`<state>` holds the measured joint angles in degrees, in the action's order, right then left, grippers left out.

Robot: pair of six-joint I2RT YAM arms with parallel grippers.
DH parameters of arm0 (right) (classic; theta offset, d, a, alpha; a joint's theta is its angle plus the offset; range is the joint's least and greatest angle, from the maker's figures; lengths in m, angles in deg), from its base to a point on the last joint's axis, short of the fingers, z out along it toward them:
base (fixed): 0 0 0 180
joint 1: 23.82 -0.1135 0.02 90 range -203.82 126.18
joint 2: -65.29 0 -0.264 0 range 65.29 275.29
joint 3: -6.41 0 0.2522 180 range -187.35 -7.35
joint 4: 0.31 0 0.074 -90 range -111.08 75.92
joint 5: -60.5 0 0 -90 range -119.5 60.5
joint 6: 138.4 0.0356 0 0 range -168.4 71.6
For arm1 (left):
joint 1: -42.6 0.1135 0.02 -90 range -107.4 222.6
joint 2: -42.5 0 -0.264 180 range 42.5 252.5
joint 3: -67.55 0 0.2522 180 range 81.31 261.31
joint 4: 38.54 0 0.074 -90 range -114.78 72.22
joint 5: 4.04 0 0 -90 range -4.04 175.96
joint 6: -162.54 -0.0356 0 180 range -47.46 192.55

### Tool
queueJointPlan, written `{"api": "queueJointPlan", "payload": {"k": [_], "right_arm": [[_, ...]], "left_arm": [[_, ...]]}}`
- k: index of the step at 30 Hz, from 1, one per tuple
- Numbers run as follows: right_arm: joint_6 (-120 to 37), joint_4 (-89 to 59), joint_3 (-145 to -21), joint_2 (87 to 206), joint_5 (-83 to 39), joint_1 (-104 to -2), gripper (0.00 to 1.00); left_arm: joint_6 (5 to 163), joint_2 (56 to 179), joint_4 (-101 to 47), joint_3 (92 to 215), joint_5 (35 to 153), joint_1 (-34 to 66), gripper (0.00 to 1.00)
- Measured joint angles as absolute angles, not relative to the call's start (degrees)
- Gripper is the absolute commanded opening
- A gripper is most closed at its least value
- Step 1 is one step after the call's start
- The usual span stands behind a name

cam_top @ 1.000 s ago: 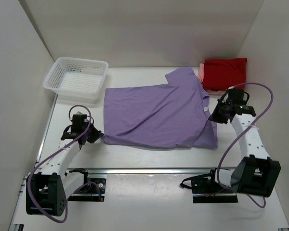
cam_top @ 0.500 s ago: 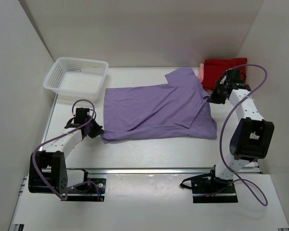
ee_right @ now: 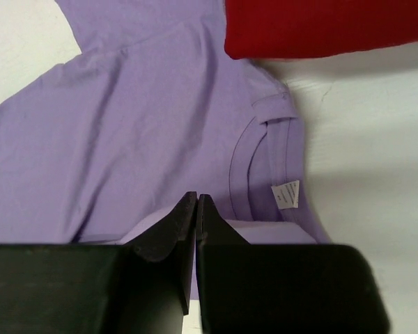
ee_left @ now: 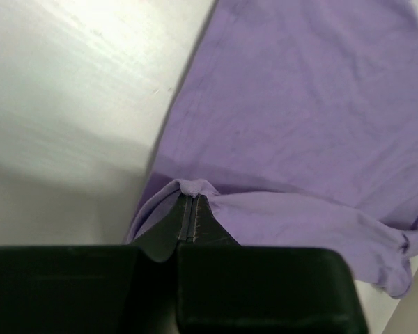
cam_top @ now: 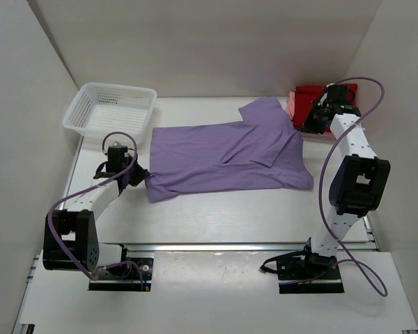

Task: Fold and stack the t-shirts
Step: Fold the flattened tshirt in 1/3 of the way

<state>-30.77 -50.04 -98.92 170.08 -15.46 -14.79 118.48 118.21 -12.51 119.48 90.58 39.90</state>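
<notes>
Soft lavender t-shirt spread across middle of bench, lightly wrinkled, near edge doubled over. L gripper pinched tight on a puckered hem fold at shirt's near-left corner. R gripper likewise closed on a lavender fold by the ribbed collar. Folded red t-shirt in far-right corner, salmon pink t-shirt peeking out beside it. White plastic lattice basket in far-left corner. Small white label below collar clear in R wrist view only.
</notes>
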Motion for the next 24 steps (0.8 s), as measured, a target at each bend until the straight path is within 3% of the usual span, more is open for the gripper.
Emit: {"api": "queueJointPlan", "payload": {"k": [5, 7, 8, 11, 12, 13, 17, 20, 23, 24], "right_arm": [[-30.40, -50.04, -100.58, 172.51, -14.43, -14.81, 0.00], [-30.33, -49.98, -101.58, 173.65, -13.97, -14.79, 0.01], [-30.31, -49.93, -102.00, 174.10, -13.71, -14.81, 0.04], [-29.99, -49.28, -102.63, 175.15, -12.97, -14.81, 0.20], [-29.96, -49.08, -102.83, 175.37, -12.82, -14.81, 0.23], [-30.01, -48.95, -103.05, 175.48, -12.71, -14.79, 0.29], [-29.90, -48.40, -103.77, 175.31, -13.14, -14.63, 0.52], [-29.88, -48.36, -102.70, 173.69, -14.30, -13.85, 0.60], [-29.74, -48.18, -98.44, 169.73, -15.55, -12.38, 0.65], [-29.59, -48.16, -96.07, 167.68, -16.36, -11.92, 0.67]], "left_arm": [[119.90, 118.97, -16.25, 119.74, 90.36, 39.97, 0.00], [120.31, 120.57, -17.14, 119.79, 90.23, 39.97, 0.05], [120.44, 121.42, -17.45, 119.79, 90.21, 39.97, 0.13], [121.45, 124.11, -18.69, 119.76, 90.54, 40.19, 0.15], [121.89, 124.63, -19.50, 119.63, 90.71, 40.34, 0.22], [122.13, 124.92, -20.66, 119.41, 90.93, 40.60, 0.35], [122.76, 123.93, -24.05, 118.91, 90.85, 41.41, 0.37], [120.93, 121.11, -24.49, 118.91, 89.82, 41.69, 0.49], [118.37, 116.74, -24.31, 118.82, 88.33, 41.87, 0.48], [116.88, 114.23, -24.05, 118.34, 87.89, 41.96, 0.54]]}}
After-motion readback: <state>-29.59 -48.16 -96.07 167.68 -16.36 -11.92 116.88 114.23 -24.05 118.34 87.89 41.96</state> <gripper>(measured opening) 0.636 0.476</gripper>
